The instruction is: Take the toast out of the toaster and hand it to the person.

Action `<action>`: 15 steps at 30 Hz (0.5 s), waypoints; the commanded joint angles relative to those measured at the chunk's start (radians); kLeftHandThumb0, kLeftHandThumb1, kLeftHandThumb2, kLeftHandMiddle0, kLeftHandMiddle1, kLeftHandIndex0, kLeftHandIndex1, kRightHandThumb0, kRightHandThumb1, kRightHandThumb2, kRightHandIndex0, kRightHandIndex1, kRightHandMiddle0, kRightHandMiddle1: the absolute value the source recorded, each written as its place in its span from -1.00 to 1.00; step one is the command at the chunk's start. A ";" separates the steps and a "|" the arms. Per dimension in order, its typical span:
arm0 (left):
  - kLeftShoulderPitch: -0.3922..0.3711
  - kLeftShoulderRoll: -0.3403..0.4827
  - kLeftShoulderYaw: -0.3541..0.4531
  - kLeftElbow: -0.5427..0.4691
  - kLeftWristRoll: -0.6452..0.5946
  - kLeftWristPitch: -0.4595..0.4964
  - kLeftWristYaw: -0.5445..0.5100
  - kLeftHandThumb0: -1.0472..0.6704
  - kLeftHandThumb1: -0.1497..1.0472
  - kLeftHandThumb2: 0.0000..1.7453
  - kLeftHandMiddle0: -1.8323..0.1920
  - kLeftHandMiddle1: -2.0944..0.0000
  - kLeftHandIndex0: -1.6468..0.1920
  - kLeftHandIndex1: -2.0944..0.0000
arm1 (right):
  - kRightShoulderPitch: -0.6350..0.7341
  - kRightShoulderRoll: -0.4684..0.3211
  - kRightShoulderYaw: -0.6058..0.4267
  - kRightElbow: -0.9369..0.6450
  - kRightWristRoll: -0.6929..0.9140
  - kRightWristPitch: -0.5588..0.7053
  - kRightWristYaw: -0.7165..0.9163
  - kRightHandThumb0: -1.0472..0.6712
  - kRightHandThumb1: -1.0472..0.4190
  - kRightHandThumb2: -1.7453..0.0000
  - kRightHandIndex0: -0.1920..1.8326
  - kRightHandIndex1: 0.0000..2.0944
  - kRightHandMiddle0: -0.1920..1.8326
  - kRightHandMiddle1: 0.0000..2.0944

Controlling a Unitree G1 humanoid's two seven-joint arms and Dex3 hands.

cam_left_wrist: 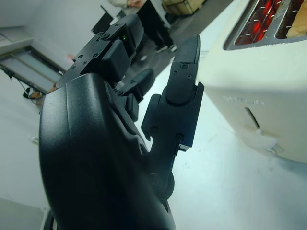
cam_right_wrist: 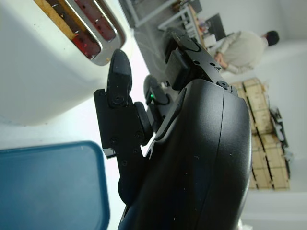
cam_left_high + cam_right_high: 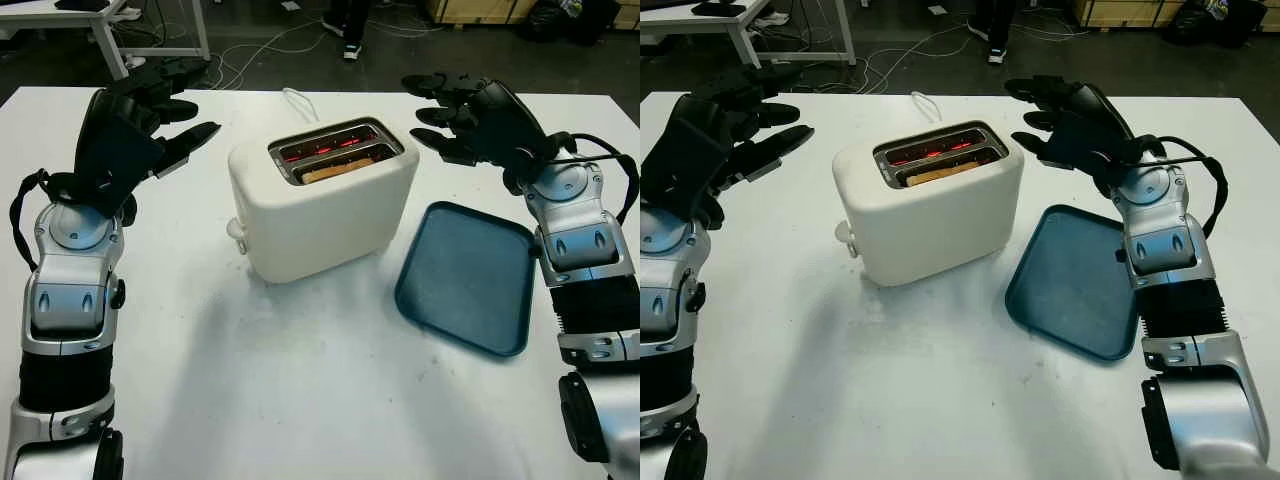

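Note:
A cream two-slot toaster (image 3: 320,205) stands mid-table, its slots glowing red inside. A slice of toast (image 3: 335,170) sits low in the nearer slot, its brown top edge just showing. My left hand (image 3: 165,110) hovers open to the left of the toaster, a short gap away. My right hand (image 3: 445,115) hovers open just past the toaster's right end, above the table. Both hold nothing. In the right wrist view the toast (image 2: 53,14) shows in the slot beyond my fingers (image 2: 120,76).
A dark blue tray (image 3: 465,275) lies on the white table (image 3: 300,380) right of the toaster, beside my right forearm. The toaster's lever (image 3: 238,230) sticks out at its left end. A person's legs (image 3: 348,20) stand beyond the far table edge.

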 commanded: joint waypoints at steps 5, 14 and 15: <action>0.012 0.001 -0.001 -0.015 0.004 -0.004 0.002 -0.22 0.79 -0.98 0.56 0.18 0.21 0.81 | 0.007 0.001 -0.004 0.003 0.004 -0.016 -0.006 -0.14 -0.83 0.61 -0.28 -1.00 -0.33 -1.00; 0.020 0.006 0.002 -0.015 0.003 -0.009 -0.003 -0.21 0.79 -0.98 0.56 0.18 0.22 0.80 | 0.018 0.007 -0.003 -0.019 0.004 0.001 -0.009 -0.12 -0.83 0.61 -0.27 -1.00 -0.33 -1.00; 0.020 0.008 0.001 -0.015 0.005 -0.008 -0.002 -0.21 0.79 -0.98 0.56 0.18 0.22 0.80 | 0.019 0.007 -0.002 -0.023 0.002 0.006 -0.011 -0.12 -0.83 0.61 -0.27 -1.00 -0.33 -1.00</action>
